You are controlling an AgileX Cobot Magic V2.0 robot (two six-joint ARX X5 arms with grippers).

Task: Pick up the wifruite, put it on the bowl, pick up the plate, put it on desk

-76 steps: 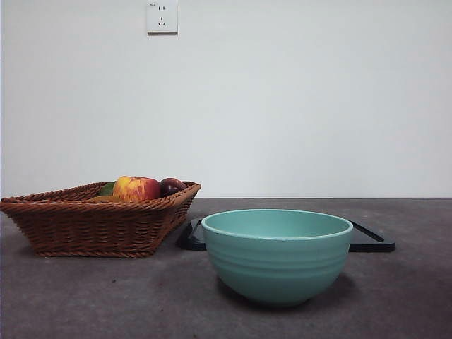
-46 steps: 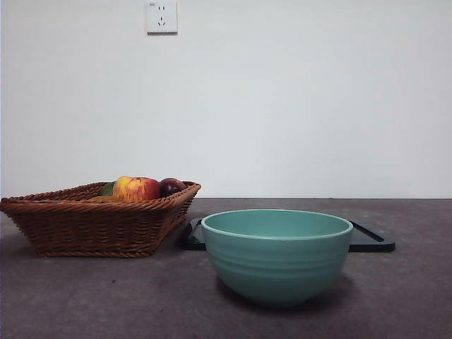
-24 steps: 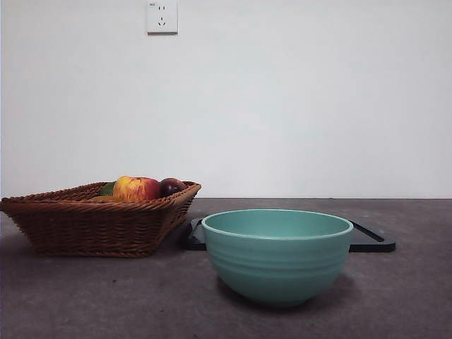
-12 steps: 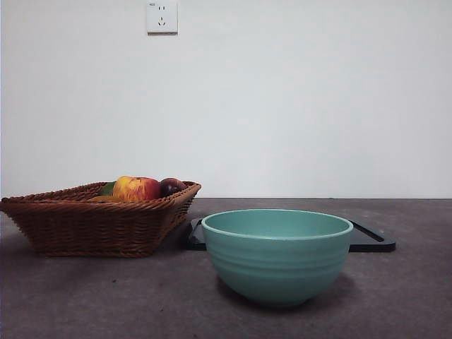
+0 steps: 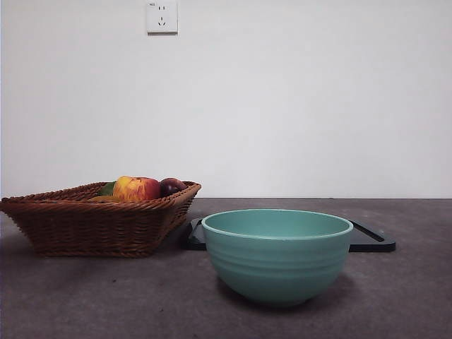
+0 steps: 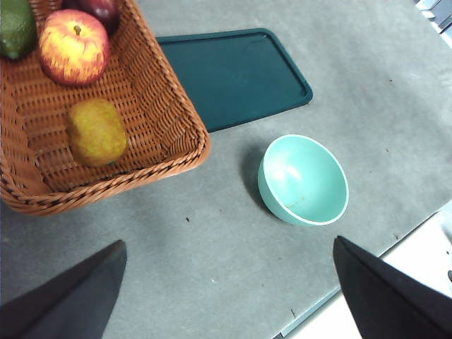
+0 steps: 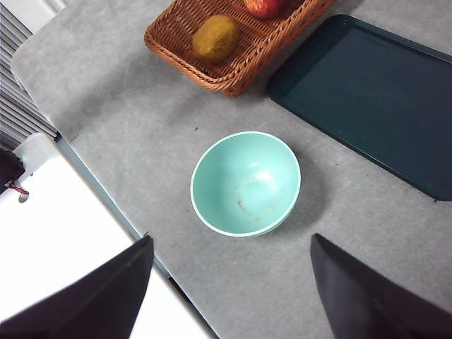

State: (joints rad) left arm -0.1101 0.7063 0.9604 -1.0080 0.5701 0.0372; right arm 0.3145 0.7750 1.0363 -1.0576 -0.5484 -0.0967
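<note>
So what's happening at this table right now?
Nothing is being handled yet. Both arms wait high above the desk, the left gripper and right gripper open and empty. The small brownish wifruite lies in the wicker basket beside an apple. The teal bowl stands empty near a dark tray.

You see a teal-green bowl with faint ridges, a brown woven basket, a dull orange-brown fruit, a red-and-yellow streaked apple, a dark purple-red fruit, a dark tray, and a mottled grey desk.
</note>
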